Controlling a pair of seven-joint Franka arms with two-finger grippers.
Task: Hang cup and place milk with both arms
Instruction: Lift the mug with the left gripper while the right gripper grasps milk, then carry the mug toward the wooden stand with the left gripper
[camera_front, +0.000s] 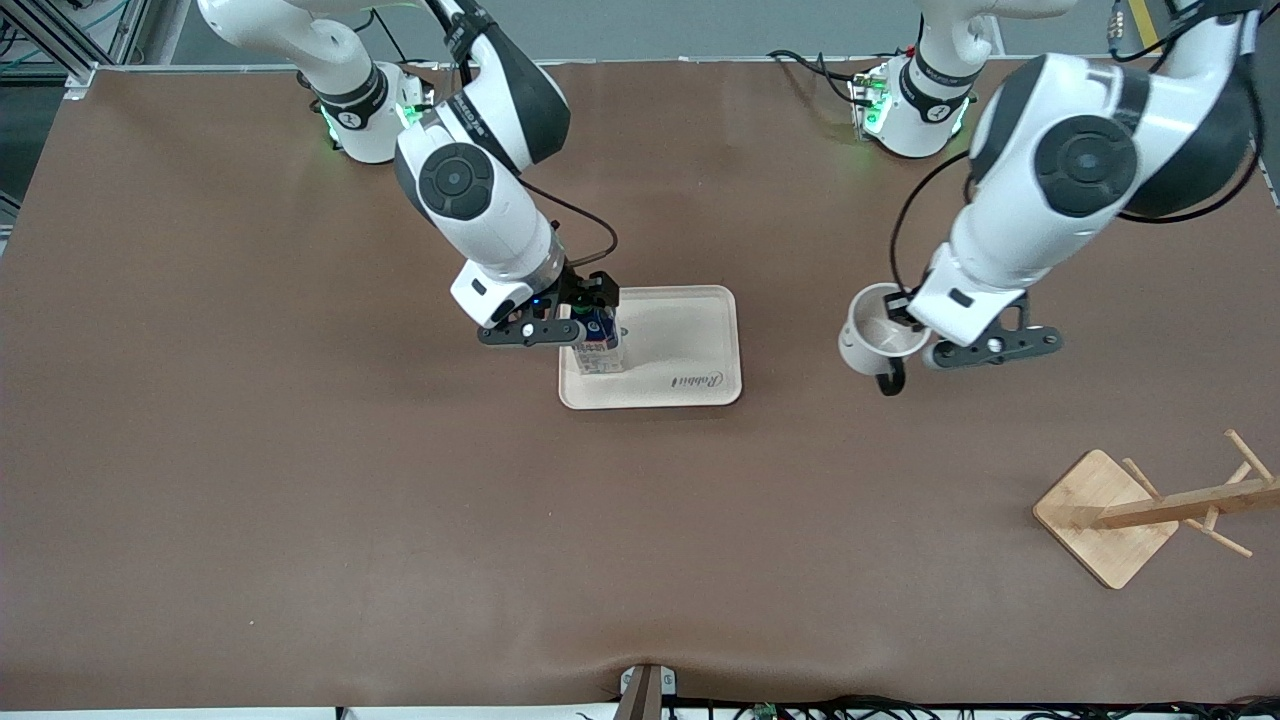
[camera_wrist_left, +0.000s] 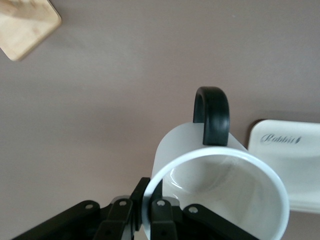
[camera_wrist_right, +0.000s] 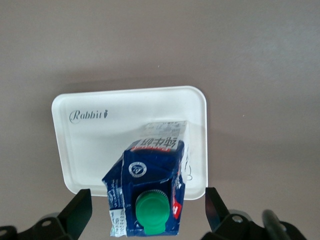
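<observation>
A brown bench (camera_front: 300, 500) fills the scene, with the two arm bases along its upper edge in the front view.

The cup (camera_front: 880, 335) is white with a black handle. It is up in the air, tilted, with its opening turned toward the front camera and the handle pointing down. The left gripper (camera_front: 905, 318) holds it by the rim: in the left wrist view the jaws are clenched on the wall of the cup (camera_wrist_left: 220, 190), one finger (camera_wrist_left: 161, 220) inside and the other outside. It hangs over bare bench between the tray and the wooden rack.

The milk (camera_front: 598, 345) is a dark-blue carton with a green cap. It stands on the white tray (camera_front: 690, 340), at the tray's end toward the right arm, and it looks upright, though the gripper hides part of it. The right gripper (camera_front: 580, 315) is just above it, its jaws released and spread wide on both sides of the milk (camera_wrist_right: 150, 190) without touching it.

The tray lies near the middle of the bench and carries the word "Rabbit". The wooden rack (camera_front: 1150, 510), with a square base and slanted pegs, stands toward the left arm's end of the bench, nearer to the front camera than the tray.
</observation>
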